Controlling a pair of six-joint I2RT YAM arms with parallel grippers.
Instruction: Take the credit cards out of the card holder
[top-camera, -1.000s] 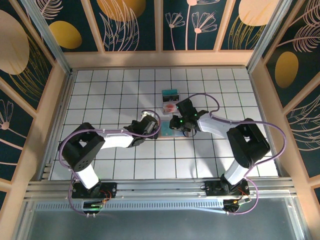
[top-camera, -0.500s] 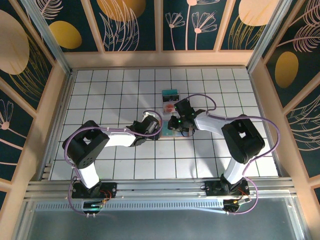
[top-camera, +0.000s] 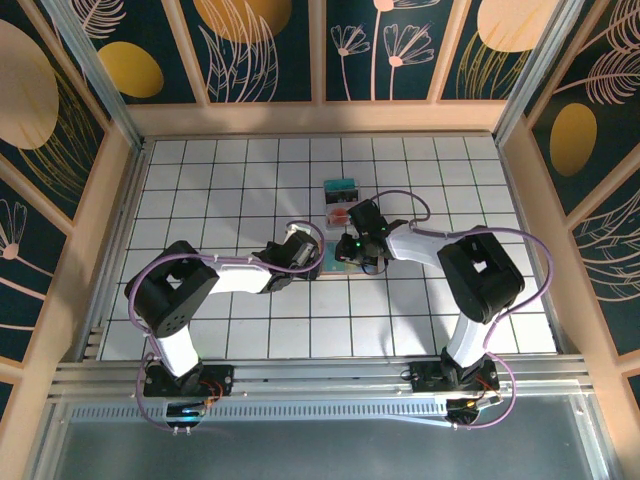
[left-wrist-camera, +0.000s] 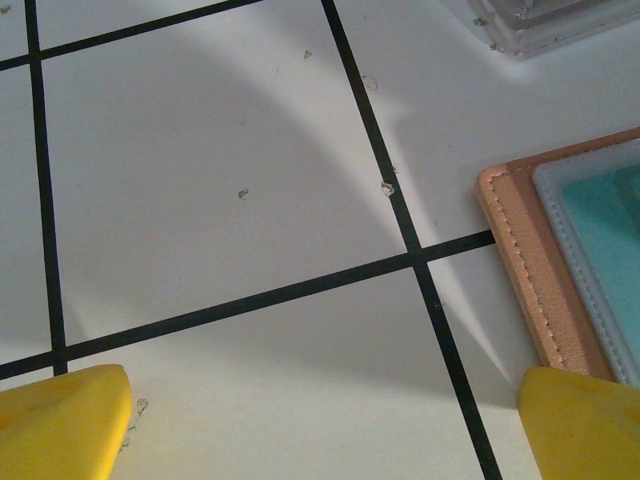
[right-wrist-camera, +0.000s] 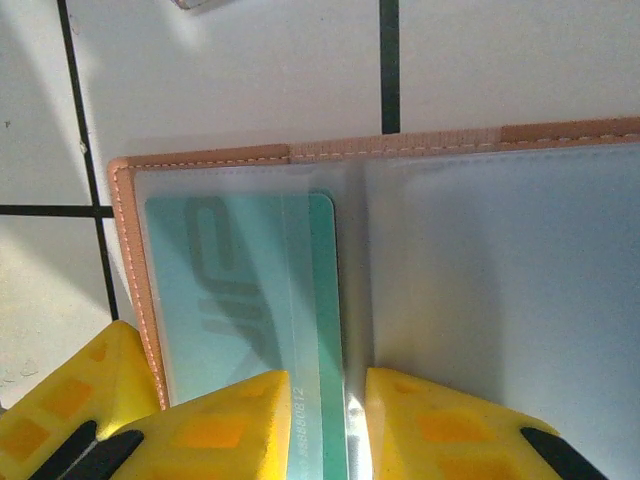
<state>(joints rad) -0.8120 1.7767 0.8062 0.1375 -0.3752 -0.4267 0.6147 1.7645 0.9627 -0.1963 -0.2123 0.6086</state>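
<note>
Tiled table (top-camera: 210, 190): card holder (right-wrist-camera: 480, 300) open beneath right tool (right-wrist-camera: 328, 388).

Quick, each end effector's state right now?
Left end effector: open, empty.
Right end effector: nearly closed astride the edge of the teal credit card; grip cannot be told.

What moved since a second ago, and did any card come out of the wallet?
The right arm swung its elbow left, toward the middle, and its end effector edged a little left over the card holder. The left arm leaned slightly right, its open end effector beside the holder. Nothing was visibly taken or let go: the pocketed teal card sits inside. The loose teal card and pink-white card stayed put.
</note>
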